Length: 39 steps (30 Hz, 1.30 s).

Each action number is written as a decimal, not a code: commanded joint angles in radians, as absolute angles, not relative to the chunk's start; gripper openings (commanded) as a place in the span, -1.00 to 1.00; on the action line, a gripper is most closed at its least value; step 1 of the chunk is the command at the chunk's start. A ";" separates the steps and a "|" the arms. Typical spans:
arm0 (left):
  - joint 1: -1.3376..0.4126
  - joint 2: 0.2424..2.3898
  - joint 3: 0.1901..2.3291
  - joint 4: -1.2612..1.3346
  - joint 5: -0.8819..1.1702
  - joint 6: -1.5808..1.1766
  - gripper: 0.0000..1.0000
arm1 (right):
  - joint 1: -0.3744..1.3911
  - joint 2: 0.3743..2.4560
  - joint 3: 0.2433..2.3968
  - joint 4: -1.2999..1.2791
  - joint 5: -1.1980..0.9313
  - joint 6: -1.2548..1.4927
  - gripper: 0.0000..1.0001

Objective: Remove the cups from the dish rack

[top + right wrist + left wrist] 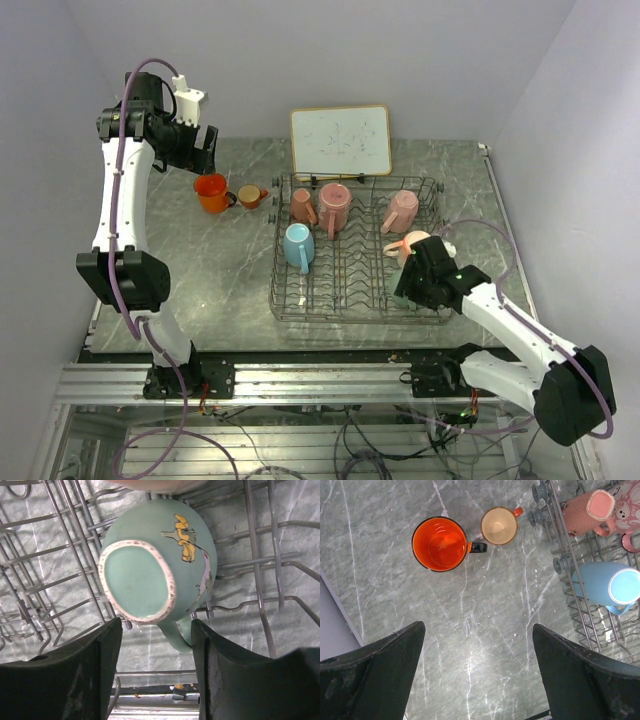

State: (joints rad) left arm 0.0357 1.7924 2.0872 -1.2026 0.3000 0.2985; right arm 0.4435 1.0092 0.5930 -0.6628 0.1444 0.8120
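Hovering left gripper wide-open over table, near side of two orange cups, left of dish rack | straddling mint cup handle with right gripper parted, near-right rack corner, tines crowding both sides

Big orange mug and little orange mug out beside the dish rack
Blue mug and four pink mugs inside, right gripper low over its right side.

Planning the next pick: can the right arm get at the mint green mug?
Probably yes: the right gripper is open right over the mint green mug, with a pink mug and dish rack tines beside it.
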 commanded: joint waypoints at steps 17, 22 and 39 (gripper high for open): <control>0.038 1.684 1.998 -1.234 0.415 0.364 0.99 | 0.642 1.124 0.715 -0.715 0.368 0.836 -0.77; 0.039 1.583 1.838 -1.168 0.468 0.413 0.99 | 0.644 1.102 0.819 -0.760 0.364 0.803 -1.00; 0.038 1.160 1.273 -0.968 0.723 0.710 0.99 | 0.646 1.206 1.137 -0.548 -0.205 0.801 -1.00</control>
State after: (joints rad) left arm 0.0357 1.2678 1.3609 -1.0611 0.5995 0.5762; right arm 0.6415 1.1652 1.0824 -0.7288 0.0544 0.7685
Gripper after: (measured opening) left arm 0.994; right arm 0.113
